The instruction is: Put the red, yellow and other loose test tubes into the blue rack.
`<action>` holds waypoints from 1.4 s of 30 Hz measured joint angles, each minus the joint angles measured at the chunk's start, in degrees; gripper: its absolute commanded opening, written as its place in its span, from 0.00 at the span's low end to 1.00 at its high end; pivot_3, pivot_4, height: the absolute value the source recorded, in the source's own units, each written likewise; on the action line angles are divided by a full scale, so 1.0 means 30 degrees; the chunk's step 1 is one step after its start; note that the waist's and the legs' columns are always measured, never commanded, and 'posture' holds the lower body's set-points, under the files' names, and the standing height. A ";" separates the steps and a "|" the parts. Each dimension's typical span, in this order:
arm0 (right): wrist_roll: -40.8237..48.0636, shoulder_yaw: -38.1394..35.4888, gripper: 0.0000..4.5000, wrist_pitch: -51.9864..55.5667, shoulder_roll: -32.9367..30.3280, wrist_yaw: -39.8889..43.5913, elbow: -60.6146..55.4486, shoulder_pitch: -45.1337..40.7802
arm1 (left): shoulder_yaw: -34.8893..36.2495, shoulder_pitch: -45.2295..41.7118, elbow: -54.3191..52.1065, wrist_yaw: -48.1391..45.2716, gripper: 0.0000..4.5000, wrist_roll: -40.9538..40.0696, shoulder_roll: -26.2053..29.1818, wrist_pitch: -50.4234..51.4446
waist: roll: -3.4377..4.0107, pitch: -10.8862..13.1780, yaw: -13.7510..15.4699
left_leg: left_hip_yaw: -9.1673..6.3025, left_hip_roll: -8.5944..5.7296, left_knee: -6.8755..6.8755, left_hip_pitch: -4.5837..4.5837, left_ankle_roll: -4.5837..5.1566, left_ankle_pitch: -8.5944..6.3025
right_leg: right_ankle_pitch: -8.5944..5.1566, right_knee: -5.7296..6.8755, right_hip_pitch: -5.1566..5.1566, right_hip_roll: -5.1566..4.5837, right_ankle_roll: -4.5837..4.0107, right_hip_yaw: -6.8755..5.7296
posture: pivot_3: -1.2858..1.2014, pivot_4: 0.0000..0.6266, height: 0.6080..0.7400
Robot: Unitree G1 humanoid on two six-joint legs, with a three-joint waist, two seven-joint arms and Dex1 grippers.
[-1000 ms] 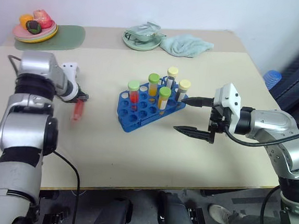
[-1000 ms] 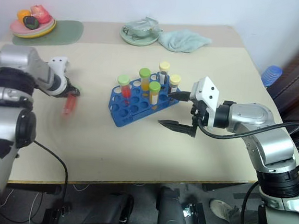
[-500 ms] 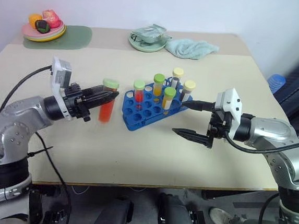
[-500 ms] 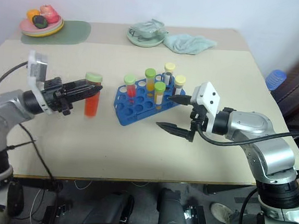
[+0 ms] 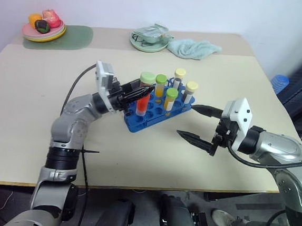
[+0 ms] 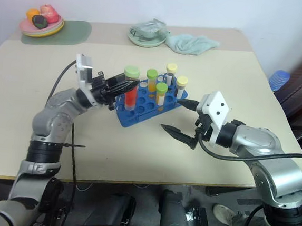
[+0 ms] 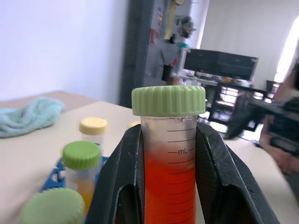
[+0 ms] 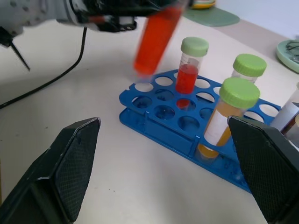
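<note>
Right gripper (image 5: 196, 123): nearest the front edge of the table, right of the rack, held above the tabletop; its two black fingers stand wide apart with nothing between them.
Left gripper (image 5: 141, 92): fingers clamped on a red-orange tube just under its cap, over the rack's near left corner.
Held tube (image 7: 169, 172): clear plastic, red-orange liquid, ribbed green cap, roughly upright, its lower end above the holes at the rack's near left end; whether it has entered a hole cannot be told.
Blue rack (image 8: 164, 119): near the middle of the table (image 5: 136, 159), set at an angle to the table's edges.
Tubes in the rack: red liquid with green cap (image 8: 190, 66); two yellow-orange with green caps (image 8: 225, 115) (image 5: 160, 85); two with pale yellow caps (image 5: 179, 78) (image 5: 189, 91) at the far right end.
Cloth (image 5: 192, 47): pale green, crumpled, by the far edge.
Green dish (image 5: 149, 39): left of the cloth, far edge.
Plate of toy food (image 5: 43, 27): far left corner, on a green mat (image 5: 75, 36).
</note>
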 measured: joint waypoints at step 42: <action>0.0638 -0.0559 1.00 -0.0190 0.0005 -0.1871 -0.1217 0.1386 | -0.2092 -0.0827 0.5920 -0.1992 0.29 0.2557 -0.0498 -0.5446 | 0.0001 -0.0038 -0.0090 | 0.0066 0.0024 -0.0006 0.0174 0.0063 -0.0035 | 0.0003 -0.0003 0.0156 0.0024 0.0024 0.0024 | 0.52 0.24 1.00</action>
